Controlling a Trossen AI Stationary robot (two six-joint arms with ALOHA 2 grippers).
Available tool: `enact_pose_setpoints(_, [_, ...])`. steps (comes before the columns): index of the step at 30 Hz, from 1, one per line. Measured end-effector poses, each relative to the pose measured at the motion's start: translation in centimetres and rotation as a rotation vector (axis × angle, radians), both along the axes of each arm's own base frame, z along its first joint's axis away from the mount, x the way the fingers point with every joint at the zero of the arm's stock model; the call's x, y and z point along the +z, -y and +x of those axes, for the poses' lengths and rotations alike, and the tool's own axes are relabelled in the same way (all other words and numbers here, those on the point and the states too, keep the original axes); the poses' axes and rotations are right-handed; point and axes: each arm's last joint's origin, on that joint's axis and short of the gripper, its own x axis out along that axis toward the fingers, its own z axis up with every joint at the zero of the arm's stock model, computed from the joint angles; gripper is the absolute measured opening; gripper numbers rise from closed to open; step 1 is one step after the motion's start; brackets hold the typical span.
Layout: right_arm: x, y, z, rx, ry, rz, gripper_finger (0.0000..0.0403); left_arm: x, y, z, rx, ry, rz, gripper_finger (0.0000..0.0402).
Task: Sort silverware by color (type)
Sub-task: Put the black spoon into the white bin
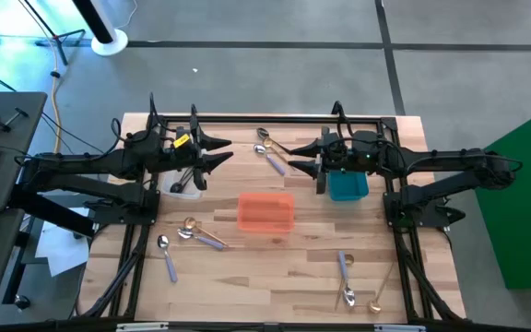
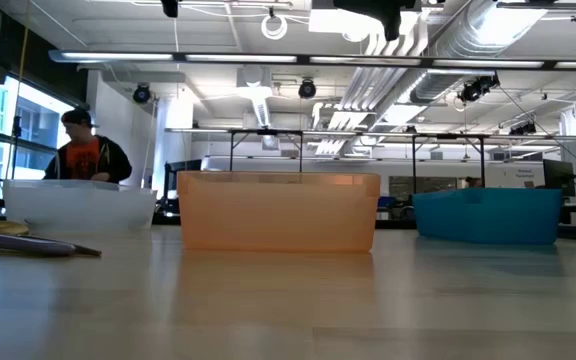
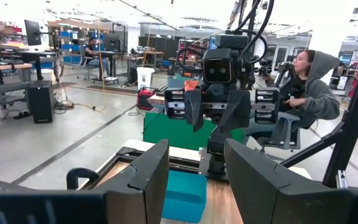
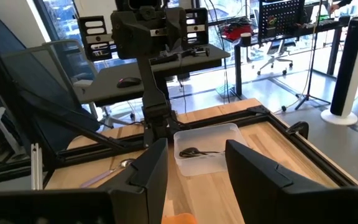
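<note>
The left gripper (image 1: 221,151) hung over the back of the tabletop (image 1: 275,277) with its jaws apart and nothing between them, above the clear bin (image 1: 184,184) that held black spoons (image 4: 197,152). The right gripper (image 1: 295,157) faced it from above the teal bin (image 1: 348,187), jaws likewise parted and empty. No writing could be read on either. Between the two grippers lay a gold spoon (image 1: 267,136) and a lavender-handled spoon (image 1: 269,157). The orange bin (image 1: 265,212) sat in the middle. Well apart from both grippers, more spoons lay toward the front left (image 1: 166,254) and front right (image 1: 346,277). A person (image 2: 86,150) sat in the room behind.
</note>
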Motion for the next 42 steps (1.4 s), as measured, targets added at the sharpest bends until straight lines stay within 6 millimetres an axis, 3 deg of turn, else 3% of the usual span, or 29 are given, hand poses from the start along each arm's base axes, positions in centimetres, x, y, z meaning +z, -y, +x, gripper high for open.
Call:
enact_pose_setpoints(14, [0.0,0.1,0.0,-0.018,0.0,-0.001,0.0146,0.0,0.0,0.0,0.0,0.0,0.0,0.0146])
enact_pose_setpoints(25, [0.0,0.5,-0.1,-0.187,0.016,0.067,0.0146,0.0,0.0,0.0,-0.003,0.003,-0.018,0.0146])
enact_pose_setpoints(32, [-2.1,1.3,1.7,-0.277,-0.047,0.14,0.0146,0.0,0.0,0.0,-0.004,0.006,-0.027,0.0146])
enact_pose_setpoints(36, [-3.5,3.3,3.6,-0.316,-0.149,0.191,0.0146,0.0,0.0,0.0,-0.008,0.018,-0.068,0.0146])
enact_pose_setpoints(42, [-3.9,9.3,6.0,-0.421,-0.415,0.295,0.0146,0.1,0.0,0.0,-0.009,0.023,-0.086,0.0146])
